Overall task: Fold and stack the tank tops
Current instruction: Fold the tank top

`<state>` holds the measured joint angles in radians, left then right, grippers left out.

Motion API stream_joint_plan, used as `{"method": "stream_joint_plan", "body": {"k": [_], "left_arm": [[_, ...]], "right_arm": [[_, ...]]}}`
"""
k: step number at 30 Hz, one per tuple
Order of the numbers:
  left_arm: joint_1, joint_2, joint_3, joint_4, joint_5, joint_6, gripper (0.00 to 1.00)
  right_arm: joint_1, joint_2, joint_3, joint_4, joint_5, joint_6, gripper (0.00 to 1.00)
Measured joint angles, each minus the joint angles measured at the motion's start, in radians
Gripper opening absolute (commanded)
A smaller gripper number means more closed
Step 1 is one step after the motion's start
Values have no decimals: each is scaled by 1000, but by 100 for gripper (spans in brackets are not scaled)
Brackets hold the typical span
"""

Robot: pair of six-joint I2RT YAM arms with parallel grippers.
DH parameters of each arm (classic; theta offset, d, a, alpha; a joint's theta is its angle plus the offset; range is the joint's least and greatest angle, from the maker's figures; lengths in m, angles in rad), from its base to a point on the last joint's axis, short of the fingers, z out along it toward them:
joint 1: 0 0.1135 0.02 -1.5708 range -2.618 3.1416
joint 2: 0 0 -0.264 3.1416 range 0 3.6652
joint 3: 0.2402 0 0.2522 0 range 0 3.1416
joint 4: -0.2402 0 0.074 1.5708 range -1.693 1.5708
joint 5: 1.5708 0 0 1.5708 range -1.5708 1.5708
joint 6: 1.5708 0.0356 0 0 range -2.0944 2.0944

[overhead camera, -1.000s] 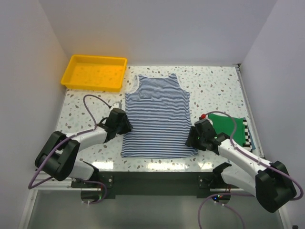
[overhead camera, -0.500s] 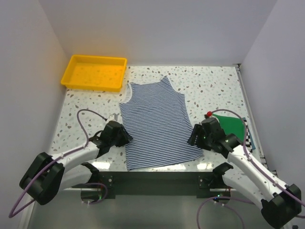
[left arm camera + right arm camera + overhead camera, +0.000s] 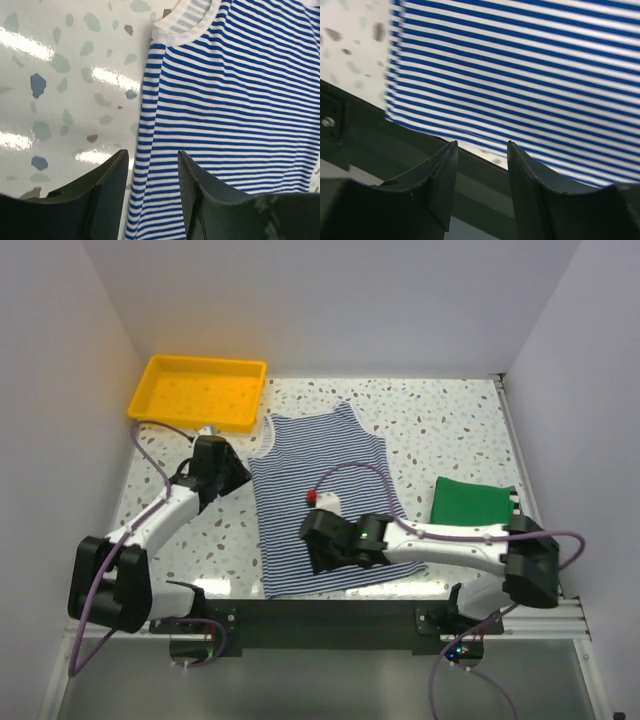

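The blue-and-white striped tank top lies flat and slightly skewed mid-table, its hem at the near edge. My left gripper is open beside the top's left edge below the armhole. In the left wrist view the left gripper straddles that edge of the striped tank top, gripping nothing. My right gripper reaches across over the hem. In the right wrist view the right gripper is open and empty above the hem of the striped top. The green tank top lies folded at right, a black-and-white sliver beneath it.
A yellow tray sits at the back left corner. The table's dark front rail runs just below the hem. The right arm's forearm stretches across the near right of the table, in front of the folded pile.
The striped top slid nearer and skewed, then stayed. My left gripper let go and moved up along the left edge. My right arm swung from the right edge across to the hem.
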<state>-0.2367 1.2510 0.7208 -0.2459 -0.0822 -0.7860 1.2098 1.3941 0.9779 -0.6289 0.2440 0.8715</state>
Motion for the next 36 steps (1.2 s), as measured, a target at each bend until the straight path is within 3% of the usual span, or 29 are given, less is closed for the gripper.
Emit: {"method": "stream_joint_plan", "body": {"k": [5, 10, 19, 26, 31, 36], "left_arm": [[68, 172, 62, 18, 35, 45, 47], [121, 209, 66, 16, 70, 50, 47], [126, 209, 114, 22, 109, 50, 46], [126, 209, 114, 24, 132, 48, 46], [126, 209, 113, 44, 150, 47, 46], [126, 209, 71, 128, 182, 46, 48]], "right_arm": [[164, 335, 274, 46, 62, 6, 43], [251, 523, 457, 25, 98, -7, 42], [292, 632, 571, -18, 131, -23, 33], [295, 715, 597, -57, 133, -24, 33], [295, 727, 605, -74, 140, -29, 7], [290, 674, 544, -60, 150, -43, 0]]}}
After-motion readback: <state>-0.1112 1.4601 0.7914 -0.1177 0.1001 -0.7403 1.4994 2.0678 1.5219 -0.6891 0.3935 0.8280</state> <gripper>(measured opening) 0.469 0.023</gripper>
